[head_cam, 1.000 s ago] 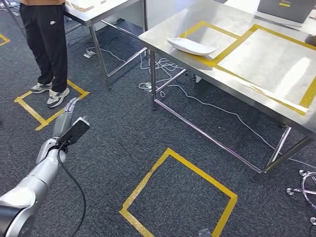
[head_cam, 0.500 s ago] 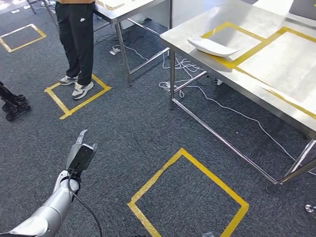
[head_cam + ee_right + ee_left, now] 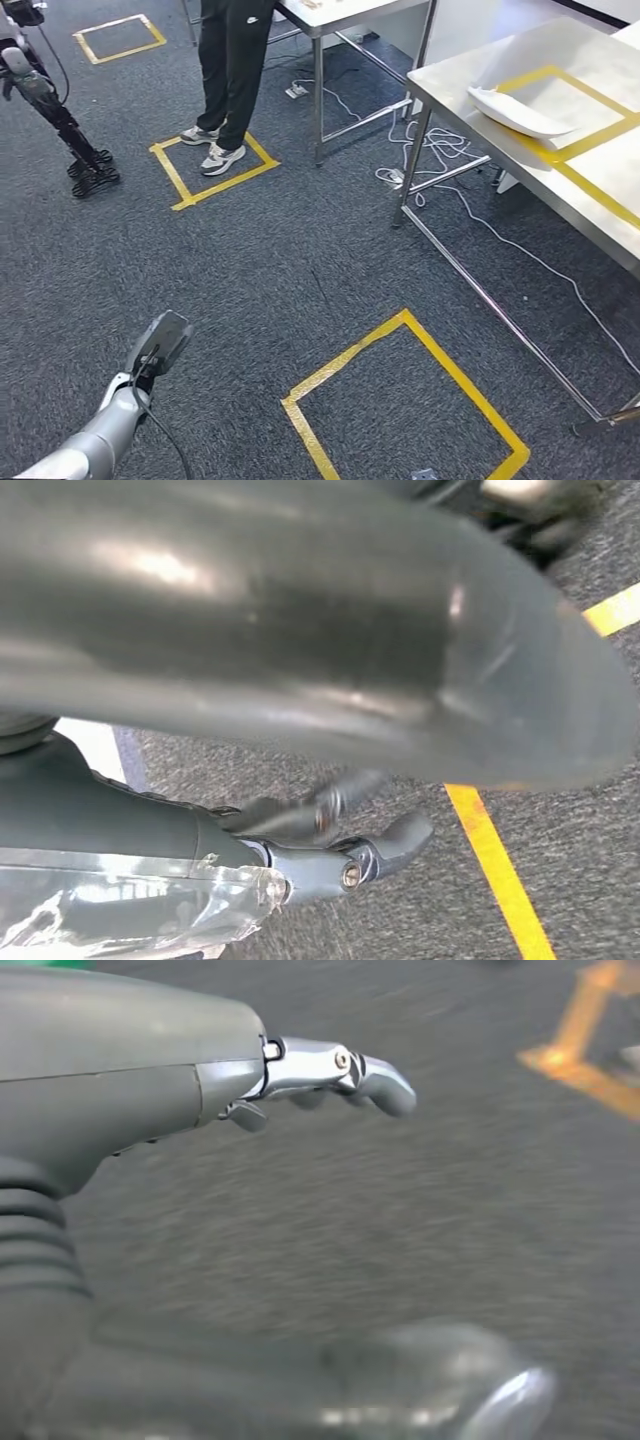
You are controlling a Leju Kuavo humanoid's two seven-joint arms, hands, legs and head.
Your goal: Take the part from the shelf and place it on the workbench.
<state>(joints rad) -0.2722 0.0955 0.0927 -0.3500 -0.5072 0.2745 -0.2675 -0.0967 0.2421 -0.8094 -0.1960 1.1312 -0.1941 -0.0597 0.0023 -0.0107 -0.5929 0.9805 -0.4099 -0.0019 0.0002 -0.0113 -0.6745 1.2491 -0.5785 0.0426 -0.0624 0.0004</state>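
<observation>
While walking w/ left hand (image 3: 160, 343) hanging empty, fingers apart, and right hand (image 3: 332, 840) loosely extended holding nothing, keep both arms tucked; no shelf visible yet, bench (image 3: 596, 185) well off to right.

Hanging over grey carpet (image 3: 589, 780), right hand (image 3: 317, 850) extending empty fingers (image 3: 400, 838) near yellow tape line (image 3: 498, 870).

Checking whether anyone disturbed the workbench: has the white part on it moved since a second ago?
No. The white part lies on the same corner of the yellow tape on the workbench; its shift across the head view comes from the camera turning.
</observation>
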